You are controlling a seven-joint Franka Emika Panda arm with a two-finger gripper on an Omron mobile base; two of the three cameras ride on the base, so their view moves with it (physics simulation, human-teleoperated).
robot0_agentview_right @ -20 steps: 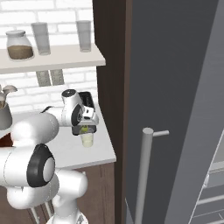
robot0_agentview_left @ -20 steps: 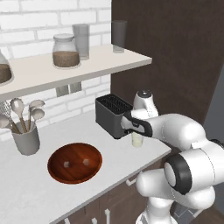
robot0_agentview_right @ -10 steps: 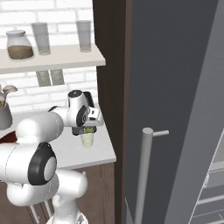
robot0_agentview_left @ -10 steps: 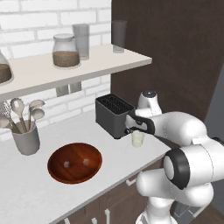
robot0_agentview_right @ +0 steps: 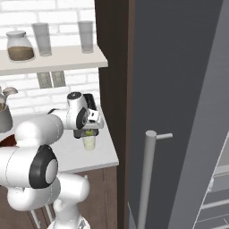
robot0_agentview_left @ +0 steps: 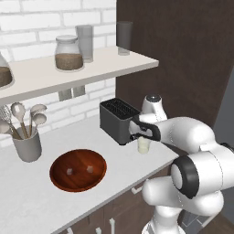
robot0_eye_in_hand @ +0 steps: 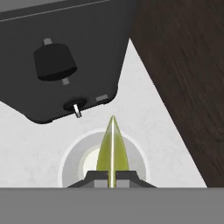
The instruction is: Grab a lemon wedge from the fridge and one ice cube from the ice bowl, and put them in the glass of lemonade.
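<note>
The two-finger gripper [robot0_eye_in_hand: 112,178] sits low in the hand view, pinched tight on the tiny pale yellow-green lemon wedge [robot0_eye_in_hand: 112,151], thin edge up, right over the round mouth of the short clear glass of pale lemonade [robot0_eye_in_hand: 74,158]! Over the last second the hand has stayed over that tumbler, so the wedge looks ready to drop; release should be next, I'd say. In the left base view the gripper [robot0_agentview_left: 139,137] hovers at centre above the glass [robot0_agentview_left: 144,146], beside the black boxy toaster [robot0_agentview_left: 116,119]. Lower left, the glossy reddish-brown wooden ice bowl [robot0_agentview_left: 59,176] holds two tiny whitish ice cubes [robot0_agentview_left: 89,169], untouched. The tall grey fridge [robot0_agentview_right: 179,89] fills the right of the right base view, cut off at the frame. Whether the wedge touches the liquid, can't tell.
</note>
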